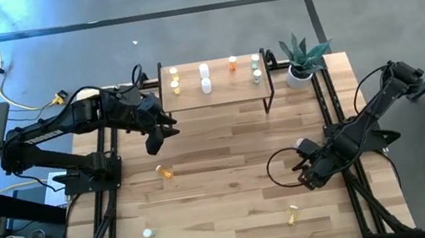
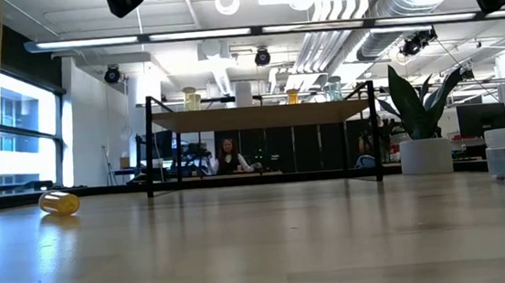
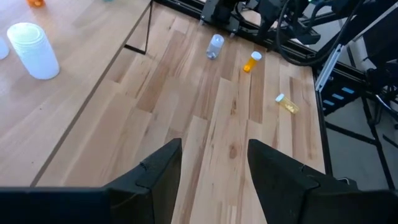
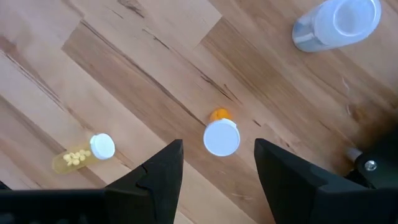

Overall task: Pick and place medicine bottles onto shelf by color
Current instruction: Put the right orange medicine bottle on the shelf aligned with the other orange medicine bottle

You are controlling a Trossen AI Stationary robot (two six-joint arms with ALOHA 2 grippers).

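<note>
The shelf (image 1: 217,91) stands at the table's far edge with yellow (image 1: 174,79), white (image 1: 205,77), orange (image 1: 232,64) and pale green (image 1: 257,69) bottles upright on it. My left gripper (image 1: 156,141) is open and empty in the air near the shelf's left front corner. My right gripper (image 4: 217,165) is open and points down at the table's right. An upright orange bottle with a white cap (image 4: 221,137) stands on the table below it, between the two fingers and untouched. A clear bottle (image 4: 339,22) stands close by. A yellow bottle (image 4: 84,154) lies on its side.
A yellow-orange bottle (image 1: 165,172) lies on its side at centre left and shows in the low view (image 2: 60,203). A pale bottle (image 1: 148,232) stands near the front left. A potted plant (image 1: 299,58) stands at the shelf's right end. A person shows in the room beyond (image 2: 228,157).
</note>
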